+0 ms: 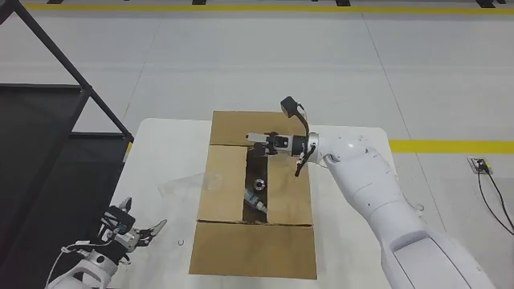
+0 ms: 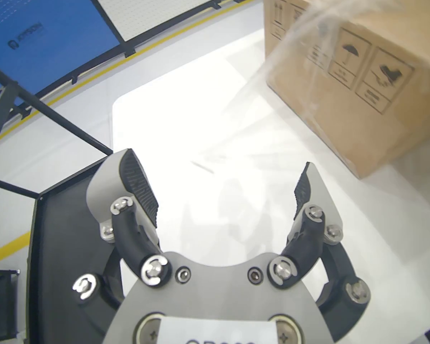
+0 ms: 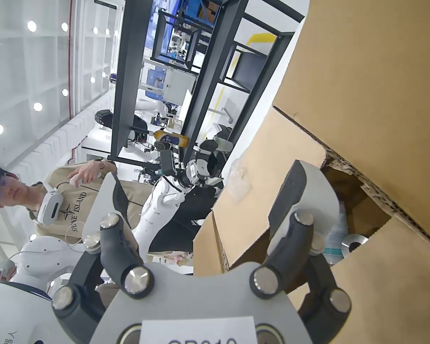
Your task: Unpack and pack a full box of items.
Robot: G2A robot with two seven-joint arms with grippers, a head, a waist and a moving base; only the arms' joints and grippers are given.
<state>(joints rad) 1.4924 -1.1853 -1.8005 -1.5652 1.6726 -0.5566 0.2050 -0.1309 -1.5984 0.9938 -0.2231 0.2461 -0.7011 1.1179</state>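
I have my right gripper (image 3: pixel 204 175) spread wide over the open box (image 1: pixel 227 185), a metal ring (image 1: pixel 259 183), I think, inside, and my left gripper (image 2: pixel 218 159) gaping empty above the table (image 1: pixel 161 152).

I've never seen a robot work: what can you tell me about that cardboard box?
The box is brown corrugated cardboard, standing on the white table with its top flaps partly open. Handling symbols are printed on one side. A metal ring lies inside. The open right pincer hovers over the gap.
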